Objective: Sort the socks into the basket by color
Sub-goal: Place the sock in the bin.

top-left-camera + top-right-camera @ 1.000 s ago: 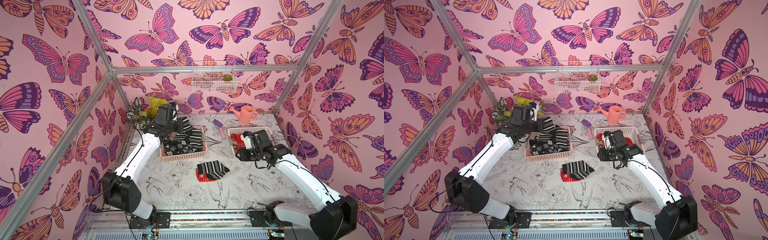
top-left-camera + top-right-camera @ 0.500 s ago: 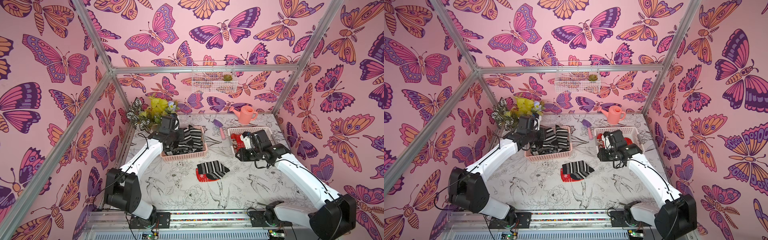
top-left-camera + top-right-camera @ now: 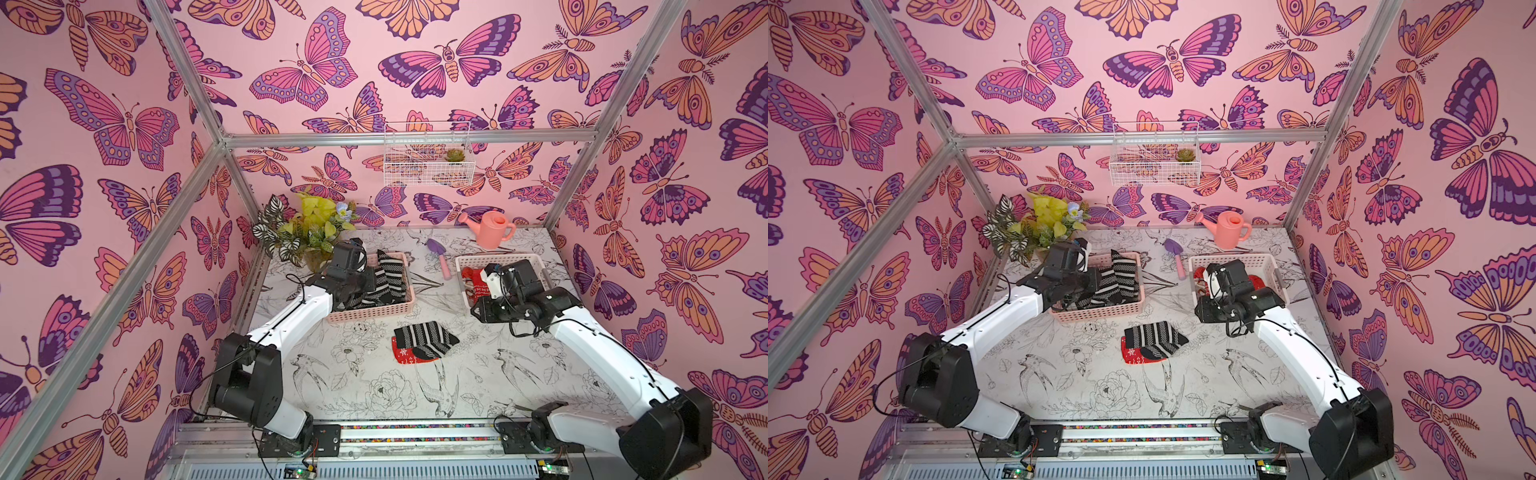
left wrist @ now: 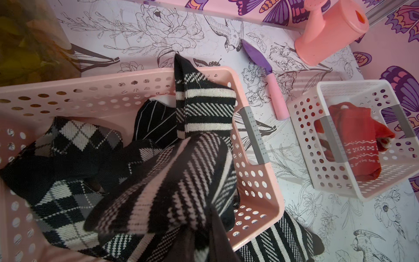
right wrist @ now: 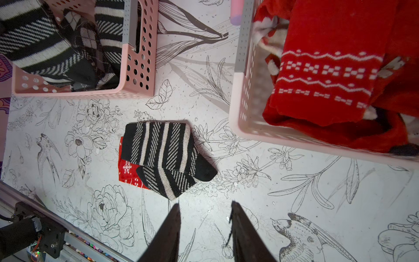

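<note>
Your L gripper [image 4: 205, 236] is pinched down on a striped sock [image 4: 172, 181]. The fabric buries most of it in the L wrist view, so you only get a dark sliver of one side. Sock hangs from the grip over the pink basket [image 4: 256, 204], lower end trailing in among the b/w socks [image 4: 74, 140] already in there: argyle, pinstripe, plus one banded sock [image 4: 204, 106] draped up over the far rim. In both top views the L arm [image 3: 291, 320] reaches in over that basket's front-left corner. Your R gripper [image 5: 205, 204] is partway open, nothing between the fingers [image 5: 172, 226], hovering above bare table [image 5: 294, 204] w/ tips aimed down at it. Just beyond the tips there's a loose b/w sock [image 5: 163, 156] lying flat on top of a red sock [image 5: 127, 170] w/ a white snowflake; only an edge & corner of the red one shows. That pair sits on the table between the two baskets, toward the front, touching neither. White basket [image 5: 244, 108] is right beside the R gripper & holds the red socks [image 5: 328, 74], white zigzag bands on the top one. Between the baskets toward the back: purple trowel [image 4: 269, 74] w/ pink handle. Pink watering can [image 4: 328, 34] is at the back wall, potted plant [image 3: 307, 232] in the back-left corner behind the pink basket, wire rack [image 3: 428, 158] on the back wall w/ a small succulent [image 3: 455, 154] in it.
</note>
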